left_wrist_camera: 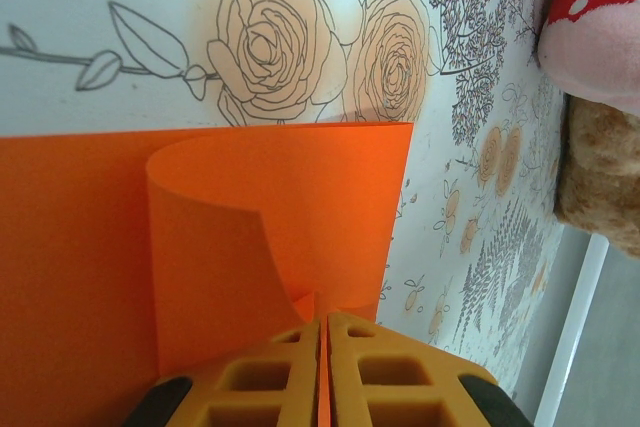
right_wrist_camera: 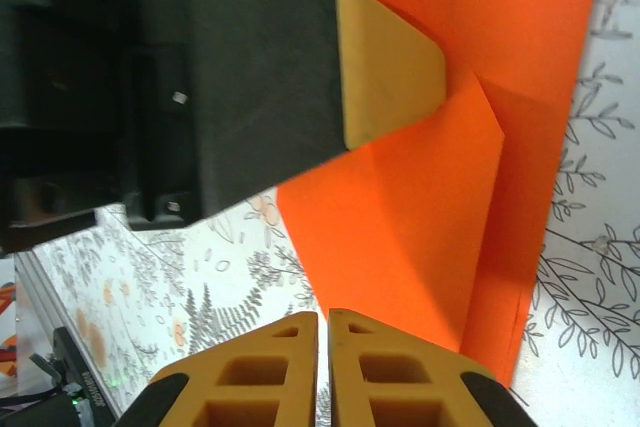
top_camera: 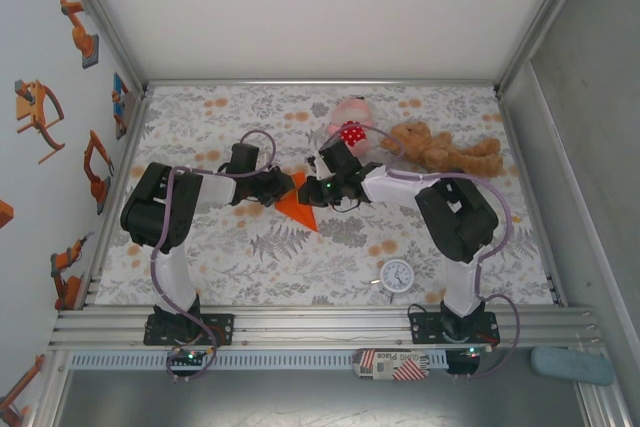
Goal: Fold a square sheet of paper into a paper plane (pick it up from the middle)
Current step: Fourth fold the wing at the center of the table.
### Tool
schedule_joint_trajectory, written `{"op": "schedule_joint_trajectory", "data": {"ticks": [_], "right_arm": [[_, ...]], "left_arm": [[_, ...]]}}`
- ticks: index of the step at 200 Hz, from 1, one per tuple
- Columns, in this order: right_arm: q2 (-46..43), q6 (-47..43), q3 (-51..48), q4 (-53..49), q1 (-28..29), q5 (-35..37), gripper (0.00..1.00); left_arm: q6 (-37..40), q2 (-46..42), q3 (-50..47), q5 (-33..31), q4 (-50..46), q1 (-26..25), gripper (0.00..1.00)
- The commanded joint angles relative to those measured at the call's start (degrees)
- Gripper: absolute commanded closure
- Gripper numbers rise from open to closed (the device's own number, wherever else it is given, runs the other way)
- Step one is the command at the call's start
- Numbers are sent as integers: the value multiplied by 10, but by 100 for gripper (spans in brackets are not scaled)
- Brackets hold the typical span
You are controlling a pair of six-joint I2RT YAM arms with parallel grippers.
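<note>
Left gripper fingers, hard against the left wrist lens, are seen pressed together with a sliver of orange in the slit. The square sheet of paper is pinched at its edge there. Right gripper fingers are seen closed as well. The sheet's edge runs just beside them, but whether anything is clamped cannot be told.

Sheet location: mid-table on the floral cloth, between the two grippers, just near of the pink plush toy and left of the teddy bear. The clock is well apart at near right. From above the sheet reads as a wedge, so some folds are judged done and the plane is not finished.

Step in hand, as judged: a flap is being brought over for creasing. In the left wrist view the flap is curled up in an arc, not flat. In the right wrist view a left fingertip appears to lie on the upper layer by a fold corner.

To do it well:
- The flap's edge should be lined up on the centre line before any pressure is applied.
- The lower layer should be held down by one gripper so the sheet is not dragged over the cloth.
- The crease should be run from the fold's middle outward with closed fingertips.
- The pinch should not be pulled against the other arm, because thin paper is expected to tear or buckle there.
- A skewed crease is likely permanent, so alignment should be checked first.
- The plush is close on the far side, so sweeps should be routed near of it.
</note>
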Motion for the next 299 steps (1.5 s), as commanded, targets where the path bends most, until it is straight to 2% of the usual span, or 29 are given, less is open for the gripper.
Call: {"op": "schedule_joint_trajectory", "data": {"ticks": [1,130,188,248,299], "right_arm": [[17,-3,18,-23,6,-2,89],[39,-3,1,-50,7,42,90],[41,0,-8,-53,7,52,91],[47,11,-15,-54,6,64,93],[51,9,-19,-62,6,66,94]], "left_arm": [[12,18,-2,-7,-19,3,88],[12,-25,33,17,-38,3,82],[13,-63,20,23,-35,4,79],[9,-84,-36,29,-5,0,80],[15,-63,-33,36,-3,-22,83]]}}
